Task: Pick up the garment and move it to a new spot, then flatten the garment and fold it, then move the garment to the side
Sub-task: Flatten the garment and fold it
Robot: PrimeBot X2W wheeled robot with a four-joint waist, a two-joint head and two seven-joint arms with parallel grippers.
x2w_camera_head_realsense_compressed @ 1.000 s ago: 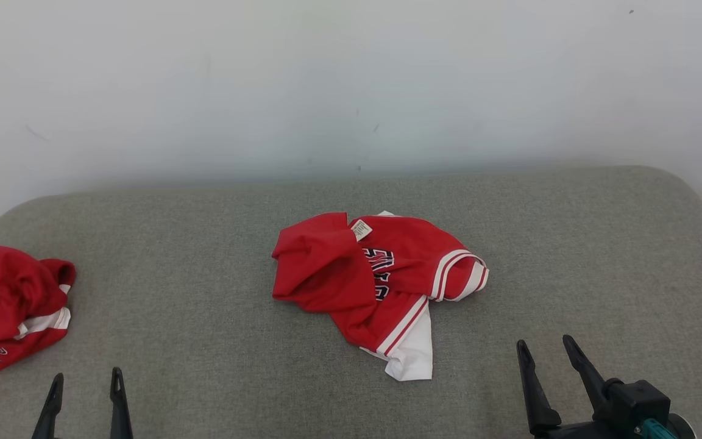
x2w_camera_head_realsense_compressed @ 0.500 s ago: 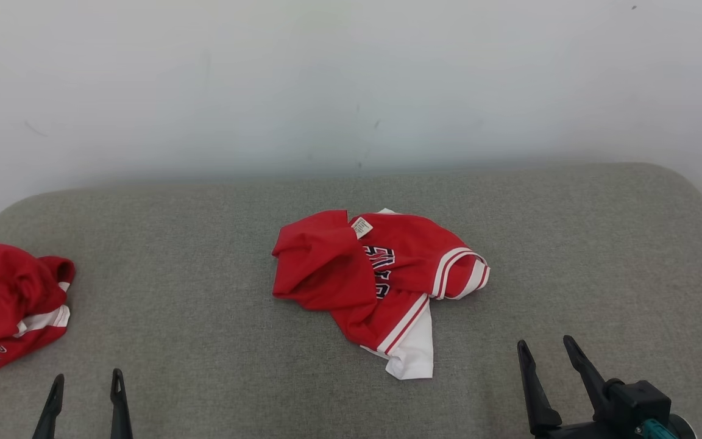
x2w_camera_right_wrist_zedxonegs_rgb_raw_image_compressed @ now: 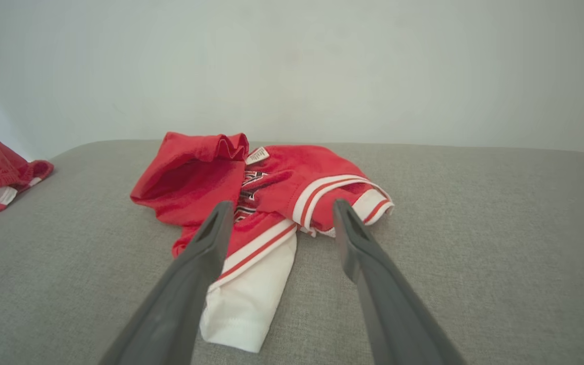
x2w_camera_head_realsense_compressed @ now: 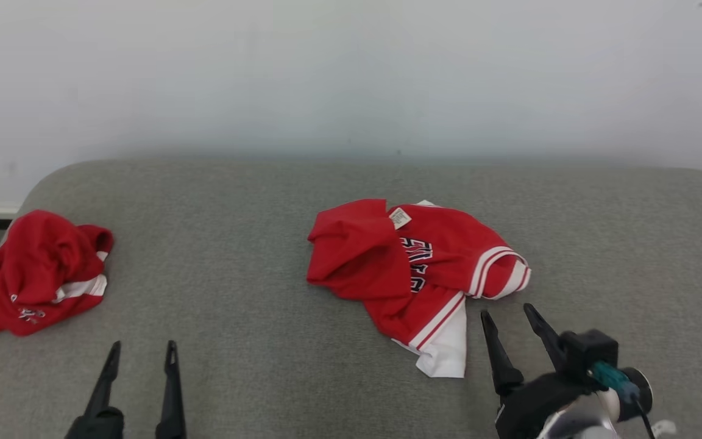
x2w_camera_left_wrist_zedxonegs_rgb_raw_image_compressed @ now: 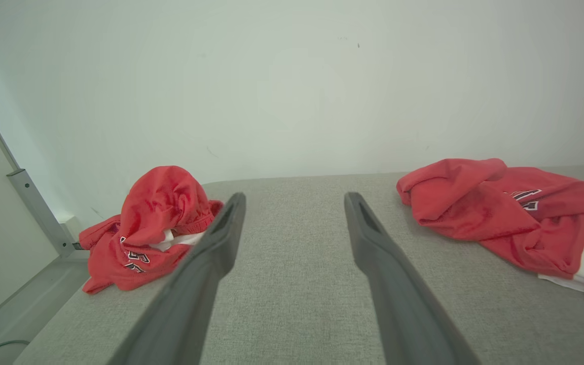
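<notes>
Two open grippers, ready for the red shirt (x2w_camera_head_realsense_compressed: 387, 262)
Nearest, the left gripper (x2w_camera_head_realsense_compressed: 144, 345) and right gripper (x2w_camera_head_realsense_compressed: 506, 311) have fingers apart, holding nothing, so they can grab. Just past the right one, the red shirt lies crumpled in the middle of the cushion (x2w_camera_head_realsense_compressed: 223, 244). Another red heap (x2w_camera_head_realsense_compressed: 37, 274) sits far left.

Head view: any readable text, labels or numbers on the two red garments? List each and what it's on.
Dark, white-edged chest lettering on the middle red garment: folded over, only fragments show, not readable.
White tag at its neck: print too small to read.
Small lettering on the left red garment: crumpled and too small to read.
No other text seen.
</notes>
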